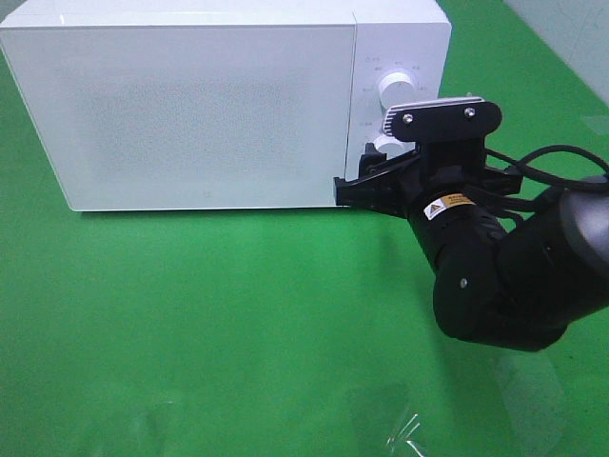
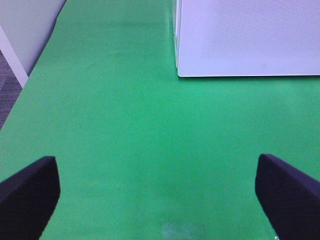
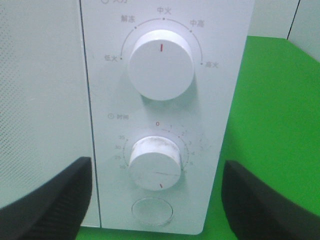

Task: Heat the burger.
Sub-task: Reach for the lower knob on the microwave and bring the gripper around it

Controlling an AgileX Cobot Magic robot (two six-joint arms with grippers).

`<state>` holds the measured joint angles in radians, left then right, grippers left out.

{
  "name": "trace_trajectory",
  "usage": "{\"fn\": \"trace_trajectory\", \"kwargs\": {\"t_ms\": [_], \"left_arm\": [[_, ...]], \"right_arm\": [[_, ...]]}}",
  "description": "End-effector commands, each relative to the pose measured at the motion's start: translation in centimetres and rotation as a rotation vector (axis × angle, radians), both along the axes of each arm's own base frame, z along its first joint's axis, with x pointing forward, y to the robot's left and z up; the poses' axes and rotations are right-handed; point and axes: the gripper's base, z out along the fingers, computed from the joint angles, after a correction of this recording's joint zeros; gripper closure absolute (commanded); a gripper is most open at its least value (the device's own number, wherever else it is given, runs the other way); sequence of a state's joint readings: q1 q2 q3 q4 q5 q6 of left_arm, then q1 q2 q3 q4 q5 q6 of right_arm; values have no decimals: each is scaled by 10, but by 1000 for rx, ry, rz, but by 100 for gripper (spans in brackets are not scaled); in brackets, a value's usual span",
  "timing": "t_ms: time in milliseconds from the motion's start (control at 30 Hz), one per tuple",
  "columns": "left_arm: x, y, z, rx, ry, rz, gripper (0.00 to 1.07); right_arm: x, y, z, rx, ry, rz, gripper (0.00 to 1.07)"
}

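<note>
The burger is showing in no view; the white microwave (image 1: 209,105) is standing shut, and its frosted door (image 1: 190,114) is hiding the inside. The right hand (image 3: 157,200) is hovering spread before the control panel, its fingers (image 3: 45,200) flanking the lower dial (image 3: 155,162) without touching it. The round button (image 3: 152,211) beneath is wholly in view. From above, the right arm (image 1: 514,276) is covering part of that dial. The left hand (image 2: 159,200) is hanging spread over the bare green table (image 2: 125,125), only its fingertips in view.
</note>
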<state>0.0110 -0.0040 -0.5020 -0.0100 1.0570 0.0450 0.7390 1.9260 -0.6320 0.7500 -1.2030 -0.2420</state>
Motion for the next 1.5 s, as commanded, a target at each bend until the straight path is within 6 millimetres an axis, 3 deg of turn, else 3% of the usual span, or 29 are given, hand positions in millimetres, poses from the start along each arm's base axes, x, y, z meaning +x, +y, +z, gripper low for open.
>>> {"fn": "trace_trajectory", "kwargs": {"t_ms": [33,500,767,1100,1500], "left_arm": [[-3,-1,1,-9,-36,3,8],[-3,0,1,-6,-36,5,8],[-3,0,1,-6,-36,5,8],[-3,0,1,-6,-36,5,8],[-3,0,1,-6,-36,5,8]], "right_arm": [[13,2,-5,-2,-10,2,37],[38,7,-24,-4,22,-23,37],[58,0,-20,7,3,-34,37],[63,3,-24,2,2,-16,37],[58,11,-19,-2,-40,-3,48]]}}
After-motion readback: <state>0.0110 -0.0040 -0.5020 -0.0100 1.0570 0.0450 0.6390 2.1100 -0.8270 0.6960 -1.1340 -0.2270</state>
